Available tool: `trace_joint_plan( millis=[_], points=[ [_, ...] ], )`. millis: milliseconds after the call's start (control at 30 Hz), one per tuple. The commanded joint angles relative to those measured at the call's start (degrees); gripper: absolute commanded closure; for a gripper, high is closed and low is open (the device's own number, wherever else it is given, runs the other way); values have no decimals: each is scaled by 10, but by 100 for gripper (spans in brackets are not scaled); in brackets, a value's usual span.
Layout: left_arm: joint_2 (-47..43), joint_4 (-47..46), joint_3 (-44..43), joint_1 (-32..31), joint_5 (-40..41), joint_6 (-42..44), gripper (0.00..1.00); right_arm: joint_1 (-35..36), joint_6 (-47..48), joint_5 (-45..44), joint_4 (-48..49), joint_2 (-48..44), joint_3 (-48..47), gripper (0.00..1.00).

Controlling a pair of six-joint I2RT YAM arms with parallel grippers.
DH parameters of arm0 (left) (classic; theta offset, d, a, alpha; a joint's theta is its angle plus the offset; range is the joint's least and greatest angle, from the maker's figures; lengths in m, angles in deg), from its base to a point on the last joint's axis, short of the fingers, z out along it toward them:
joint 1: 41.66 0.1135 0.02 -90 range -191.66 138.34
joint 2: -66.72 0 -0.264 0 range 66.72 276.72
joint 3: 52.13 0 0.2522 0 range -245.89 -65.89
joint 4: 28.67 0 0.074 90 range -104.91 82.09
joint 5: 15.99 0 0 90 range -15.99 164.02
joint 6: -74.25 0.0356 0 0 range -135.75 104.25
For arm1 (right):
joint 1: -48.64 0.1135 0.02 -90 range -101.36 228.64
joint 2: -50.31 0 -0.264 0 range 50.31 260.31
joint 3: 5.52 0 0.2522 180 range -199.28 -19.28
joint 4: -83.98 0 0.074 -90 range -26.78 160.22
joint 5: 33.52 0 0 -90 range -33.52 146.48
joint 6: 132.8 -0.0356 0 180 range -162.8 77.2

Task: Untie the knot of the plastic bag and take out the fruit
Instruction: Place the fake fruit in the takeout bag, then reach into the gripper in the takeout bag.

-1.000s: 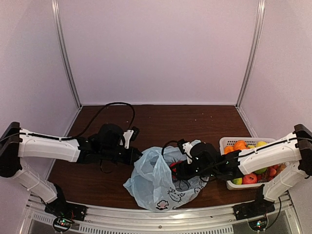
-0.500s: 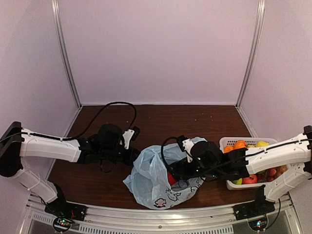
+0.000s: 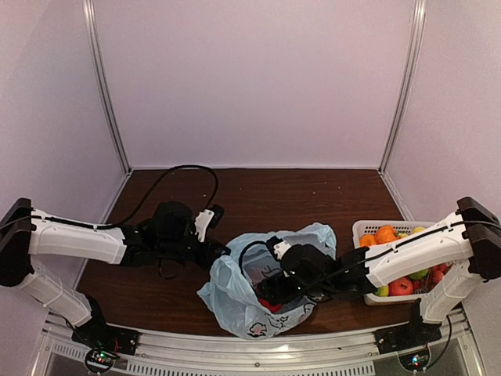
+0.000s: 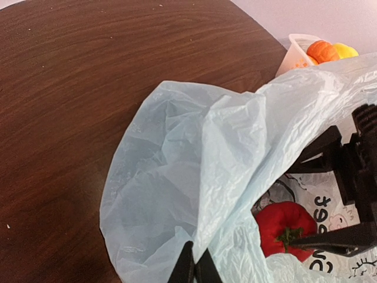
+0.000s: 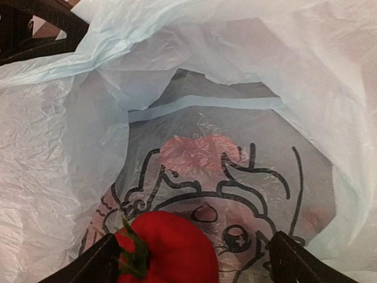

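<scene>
Thin plastic of the near-centre bag (image 3: 228, 291) is pinched tight by the left claw (image 4: 194, 268). Inside, the red fruit (image 5: 171, 250), probably smooth and light, is straddled by the wide-spread, empty right claw (image 5: 194, 253). It is best gripped across its middle.

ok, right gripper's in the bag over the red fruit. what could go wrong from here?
1. The red fruit sits off-centre in the open right gripper, with film close around it: closing may nudge it away or pinch the bag.
2. The left gripper holds only a thin fold of the rim; if it slips, the mouth could collapse.
</scene>
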Motion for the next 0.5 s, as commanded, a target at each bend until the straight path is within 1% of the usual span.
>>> trace_joint_plan(
  millis=[0, 133, 200, 233, 300, 467],
  points=[
    [-12, -25, 9, 1, -5, 9, 100, 20, 12, 34, 41, 40, -36, 10],
    [-17, -22, 13, 1, 0, 7, 100, 26, 9, 31, 39, 83, -64, 10],
    [-21, -20, 14, 2, 4, 6, 100, 26, 0, 11, 31, 100, -72, 14],
    [-24, -17, 14, 1, 5, 7, 100, 25, -4, 2, 16, 104, -75, 17],
    [-29, -12, 13, 1, 9, 8, 100, 25, -10, -8, 7, 104, -74, 28],
    [-38, 7, 14, 2, 33, 4, 100, 25, -13, -18, 1, 81, -61, 45]
  ],
)
